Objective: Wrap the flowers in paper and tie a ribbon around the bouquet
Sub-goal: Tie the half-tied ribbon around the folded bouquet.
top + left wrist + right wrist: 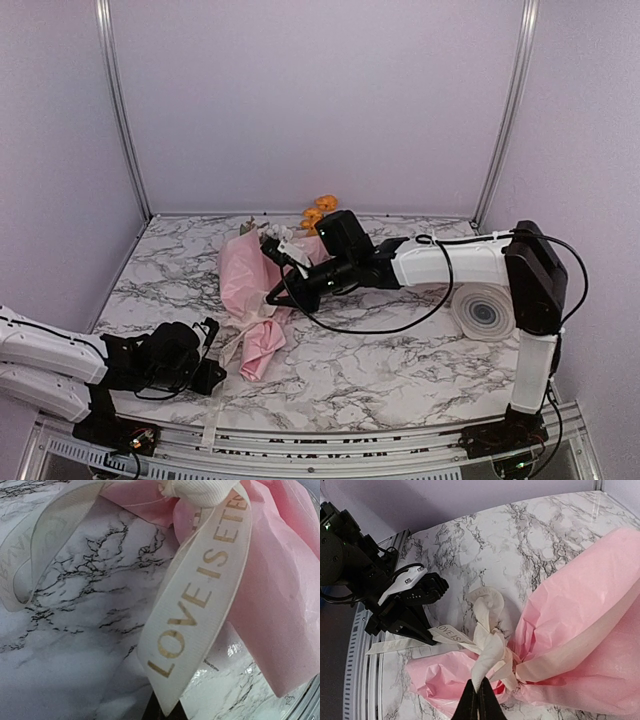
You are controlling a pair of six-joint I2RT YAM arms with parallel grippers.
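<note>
Right wrist view has the bouquet (570, 630) lying on its side on the marble table (520, 540), its pink paper (600, 580) gathered at the neck under a knotted cream ribbon (487, 630). The right claw (480, 702) is pinched together on a ribbon loop at the knot. The left claw (422, 632) is clamped on a ribbon tail beside it. Orange flowers (320, 210) poke from the far end

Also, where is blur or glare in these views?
Left wrist: ribbon lettering sharp, the paper softer, glare on the table at lower right. Right wrist: ribbon and paper in focus. Top: even light, soft shadows, no glare.
</note>
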